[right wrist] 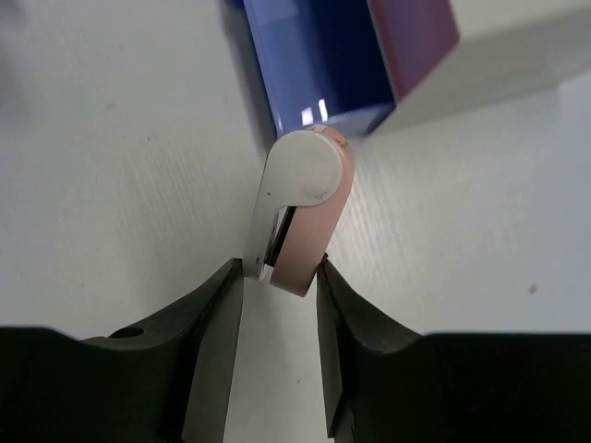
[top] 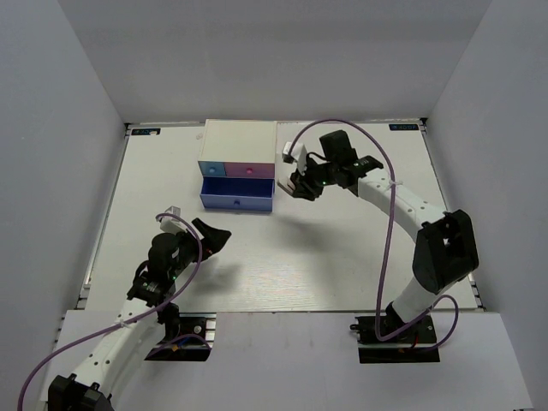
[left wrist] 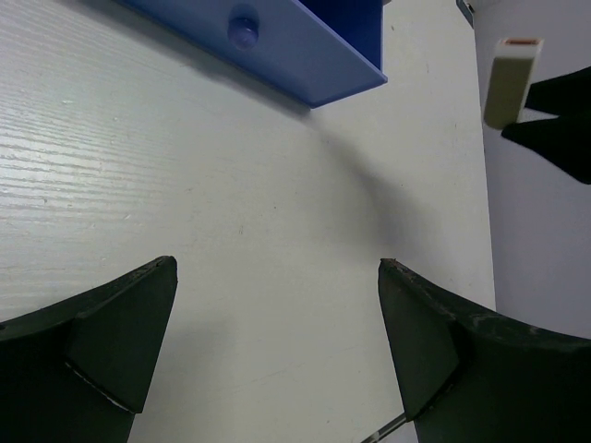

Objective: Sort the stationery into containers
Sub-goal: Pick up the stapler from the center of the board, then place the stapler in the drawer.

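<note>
The white-topped drawer box (top: 241,137) stands at the back centre. Its light blue (top: 211,169) and pink-red (top: 250,169) drawers are shut. The purple drawer (top: 236,197) is pulled out, and its knobbed front shows in the left wrist view (left wrist: 277,46). My right gripper (top: 301,185) hangs just right of that drawer. In the right wrist view it (right wrist: 280,272) is shut on a whitish-pink stapler, held above the table by the drawer's corner (right wrist: 319,65). My left gripper (top: 212,237) is open and empty (left wrist: 277,277) over bare table. No highlighters show.
White walls enclose the table on three sides. The right arm's elbow (top: 445,244) stands over the right side of the table. The right arm's cable (top: 390,240) loops over the right side.
</note>
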Tool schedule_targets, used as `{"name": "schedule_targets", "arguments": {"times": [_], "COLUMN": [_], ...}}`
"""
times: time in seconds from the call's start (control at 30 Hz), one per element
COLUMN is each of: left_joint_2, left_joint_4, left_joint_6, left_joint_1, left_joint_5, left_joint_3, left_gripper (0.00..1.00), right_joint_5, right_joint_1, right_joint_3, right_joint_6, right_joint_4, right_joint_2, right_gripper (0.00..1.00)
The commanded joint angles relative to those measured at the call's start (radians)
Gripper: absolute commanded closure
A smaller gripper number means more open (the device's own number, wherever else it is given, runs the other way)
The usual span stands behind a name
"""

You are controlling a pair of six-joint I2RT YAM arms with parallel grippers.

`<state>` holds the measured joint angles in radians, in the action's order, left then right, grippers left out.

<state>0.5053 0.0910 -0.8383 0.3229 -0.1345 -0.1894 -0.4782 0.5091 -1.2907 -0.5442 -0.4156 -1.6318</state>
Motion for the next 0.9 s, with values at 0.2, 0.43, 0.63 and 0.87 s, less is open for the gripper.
{"name": "schedule_targets", "arguments": {"times": [0.2,0.43,0.63,0.87], "left_joint_2": [-0.013,-0.040,-0.050,-0.040], "left_joint_4": [-0.014,0.006,0.006,-0.003], "left_joint_6": [0.010,0.010,0.019,0.019], "left_joint_1": [0.002,0.002,0.002,0.002], "left_joint_5": [-0.001,-0.001,-0.001,-0.001], "left_joint_3": [-0.001,-0.001,-0.001,-0.001], "left_gripper": [0.00,0.00,0.00,0.00], "right_joint_5": [0.013,0.082,0.156,0.291], "right_joint_1": [0.132,0.206,0.232,0.253], "right_joint_3": [-0.295,-0.404,-0.463,-0.484], "right_joint_6": [-0.249,-0.385,-0.386,-0.355], "right_joint_4": [-0.018,-0.068,-0.069,-0.011], "right_joint_2": [-0.161,-0.272,-0.352,-0.398], "right_gripper": [0.58,0.55,0.53,0.49]}}
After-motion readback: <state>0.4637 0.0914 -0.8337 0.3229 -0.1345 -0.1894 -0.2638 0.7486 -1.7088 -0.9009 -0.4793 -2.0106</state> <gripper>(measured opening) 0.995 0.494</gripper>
